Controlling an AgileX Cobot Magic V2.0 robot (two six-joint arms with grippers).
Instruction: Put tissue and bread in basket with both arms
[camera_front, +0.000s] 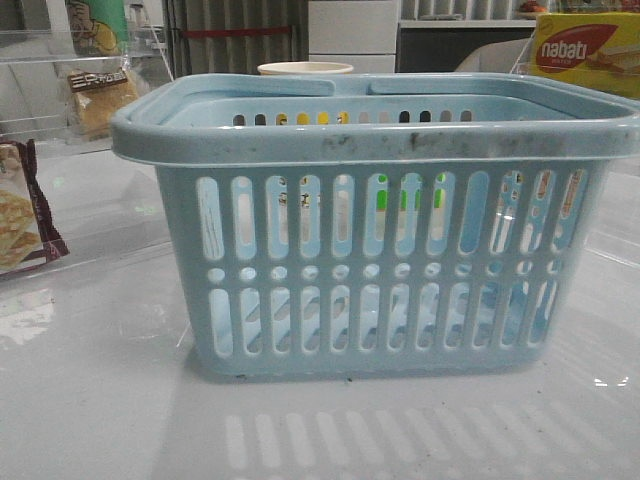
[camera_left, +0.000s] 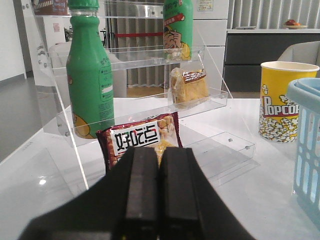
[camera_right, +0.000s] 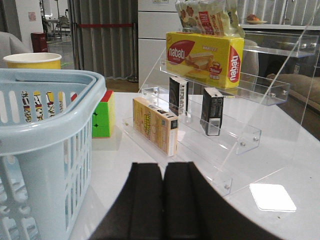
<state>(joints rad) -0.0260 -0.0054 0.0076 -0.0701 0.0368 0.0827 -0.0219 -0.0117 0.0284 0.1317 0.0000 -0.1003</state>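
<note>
Basket (camera_front: 380, 240), light blue with slotted sides and a row of round holes, is seen standing on the white table (camera_front: 100, 400), filling most of the front view; its handles are folded down on the rim. Nothing can be made out inside it through the slots.

Two clear stepped racks are seen, one at each side. On the left rack (camera_left: 150, 57) two green bottles (camera_left: 90, 75) are stood, and the bread (camera_left: 189, 86), golden-brown in a shiny wrapper with a dark label, is propped upright on a middle step. A maroon-edged cracker bag (camera_left: 142, 140) is leaned at the rack's foot. A yellow popcorn cup (camera_left: 281, 102) is placed between that rack and the basket.

On the right rack (camera_right: 225, 95) a yellow nabati box (camera_right: 205, 56) is set on an upper step, with two dark cartons (camera_right: 212, 111) one step below it and a yellow-and-white carton (camera_right: 156, 125) on the lowest step. A colour cube (camera_right: 102, 115) is seen just behind the basket.

Left gripper (camera_left: 150, 200) and right gripper (camera_right: 162, 205) are each shown with fingers pressed together, nothing held, and both are kept above the table. The tissue cannot be identified with certainty.
</note>
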